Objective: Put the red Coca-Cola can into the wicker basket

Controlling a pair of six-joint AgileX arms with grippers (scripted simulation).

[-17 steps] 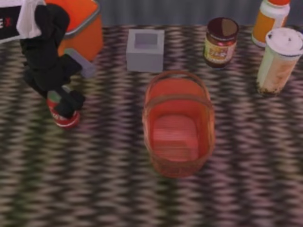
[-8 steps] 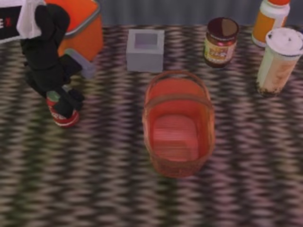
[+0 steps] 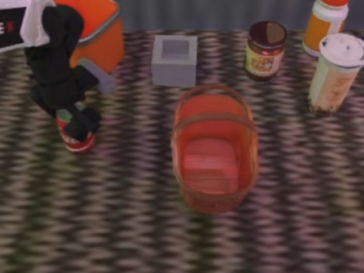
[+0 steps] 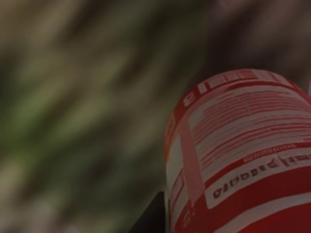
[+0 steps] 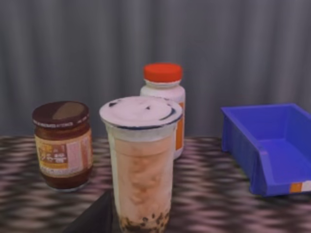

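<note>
My left gripper (image 3: 79,126) hangs over the left side of the table, straight above the small red cylindrical Coca-Cola can (image 3: 75,139) with its white script and silver top. From above, my black fingers cover most of the can's top; red wall shows on both sides of them and just below them. In my left wrist view the can (image 4: 243,155) fills the near corner, its white-on-red label panel pressed right up to the camera, with a dark finger edge (image 4: 153,216) touching its wall. I cannot tell whether my fingers have clamped the can or only straddle it: the fingertips themselves are hidden.

The can stands upright on the patterned woven tablecloth (image 3: 114,216), not in the basket. The oval orange-brown wicker basket (image 3: 214,149), with its arched handle and reddish inside, sits well to the right of my left gripper, near the table's middle. Behind my gripper and close to the arm is the square orange bin with a metal rim (image 3: 102,34). Right of that stands a grey box (image 3: 174,60).

My right gripper does not show in the top view. Its wrist camera looks at a clear cup of milk tea with a white lid (image 5: 141,165), a brown-lidded jar with a yellow label (image 5: 63,145), a white bottle with an orange cap (image 5: 164,102) and a blue plastic bin (image 5: 272,145).
</note>
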